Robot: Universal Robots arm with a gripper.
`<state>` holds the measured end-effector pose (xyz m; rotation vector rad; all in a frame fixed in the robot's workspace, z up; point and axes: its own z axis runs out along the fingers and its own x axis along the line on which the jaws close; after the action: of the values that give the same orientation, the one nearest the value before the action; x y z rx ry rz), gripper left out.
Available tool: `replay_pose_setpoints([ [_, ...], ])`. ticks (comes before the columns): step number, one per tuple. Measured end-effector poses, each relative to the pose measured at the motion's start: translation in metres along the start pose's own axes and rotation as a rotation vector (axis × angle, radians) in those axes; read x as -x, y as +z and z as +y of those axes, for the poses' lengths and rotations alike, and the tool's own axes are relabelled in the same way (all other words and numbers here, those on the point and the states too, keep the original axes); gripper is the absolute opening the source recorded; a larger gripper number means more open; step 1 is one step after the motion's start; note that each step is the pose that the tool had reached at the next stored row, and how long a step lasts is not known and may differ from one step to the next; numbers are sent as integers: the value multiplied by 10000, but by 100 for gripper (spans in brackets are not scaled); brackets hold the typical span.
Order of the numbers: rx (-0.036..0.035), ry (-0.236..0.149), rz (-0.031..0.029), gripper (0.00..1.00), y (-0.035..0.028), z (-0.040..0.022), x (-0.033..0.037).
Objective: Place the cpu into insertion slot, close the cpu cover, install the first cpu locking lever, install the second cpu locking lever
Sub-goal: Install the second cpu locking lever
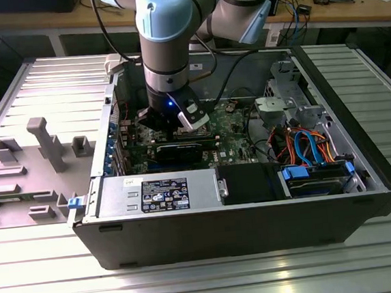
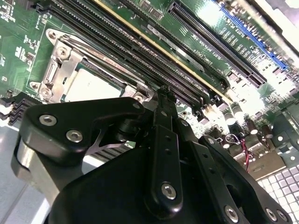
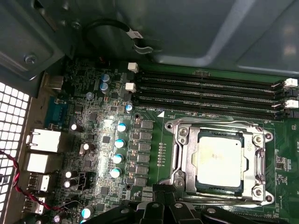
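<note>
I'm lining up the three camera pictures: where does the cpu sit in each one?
Exterior view: I cannot make out the cpu; the arm reaches down over the green circuit board there.
First wrist view: the cpu lies in the insertion slot, the cpu cover framing it.
Second wrist view: the cpu lies just beyond the hand.
Shared landmark: the long memory slots beside the socket.
</note>
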<state>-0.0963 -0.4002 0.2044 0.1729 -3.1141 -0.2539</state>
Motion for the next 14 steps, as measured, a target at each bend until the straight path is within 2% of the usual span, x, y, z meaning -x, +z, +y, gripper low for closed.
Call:
replay_pose_setpoints([
  [2, 92, -3, -12, 11, 7, 0, 1],
  [6, 115, -3, -15, 11, 12, -1, 0],
  [8, 227, -8, -37, 11, 49, -6, 3],
  [9, 247, -8, -32, 11, 52, -6, 2],
  [12, 244, -6, -30, 11, 50, -6, 1],
  [14, 183, -5, -24, 11, 33, -3, 1],
])
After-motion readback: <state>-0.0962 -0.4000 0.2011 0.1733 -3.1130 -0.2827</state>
